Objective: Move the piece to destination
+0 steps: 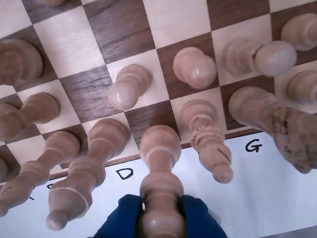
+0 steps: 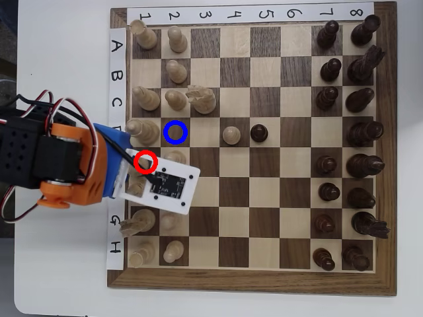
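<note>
The piece is a tall cream chessman lifted just above a dark square at the board's near edge in the wrist view. My gripper is shut on its upper body, with a blue finger pressed against each side. In the overhead view the gripper sits over the board's left edge, and the piece's top shows inside a red circle. The destination is a dark square ringed in blue, one square up and to the right. It is bare, and in the wrist view the same square lies up and left.
Light pieces crowd the piece: a tall one just beside the destination, a pawn ahead, and another tall piece on the right. A light knight, a light pawn and a dark pawn stand further out.
</note>
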Action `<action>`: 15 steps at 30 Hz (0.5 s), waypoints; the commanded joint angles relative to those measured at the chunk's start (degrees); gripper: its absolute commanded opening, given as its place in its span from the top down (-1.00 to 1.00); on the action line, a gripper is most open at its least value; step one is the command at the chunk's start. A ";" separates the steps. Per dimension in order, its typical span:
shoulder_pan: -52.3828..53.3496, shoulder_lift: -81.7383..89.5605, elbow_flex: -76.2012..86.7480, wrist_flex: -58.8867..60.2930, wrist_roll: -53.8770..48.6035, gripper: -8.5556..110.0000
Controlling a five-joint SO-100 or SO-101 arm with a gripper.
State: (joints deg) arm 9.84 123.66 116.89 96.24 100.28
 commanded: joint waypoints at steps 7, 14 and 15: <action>2.64 5.89 -15.91 2.46 17.49 0.86; 2.46 5.98 -17.75 2.55 11.25 0.86; 2.46 6.06 -18.02 2.55 10.11 0.86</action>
State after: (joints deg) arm 10.72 123.66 111.36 97.73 100.28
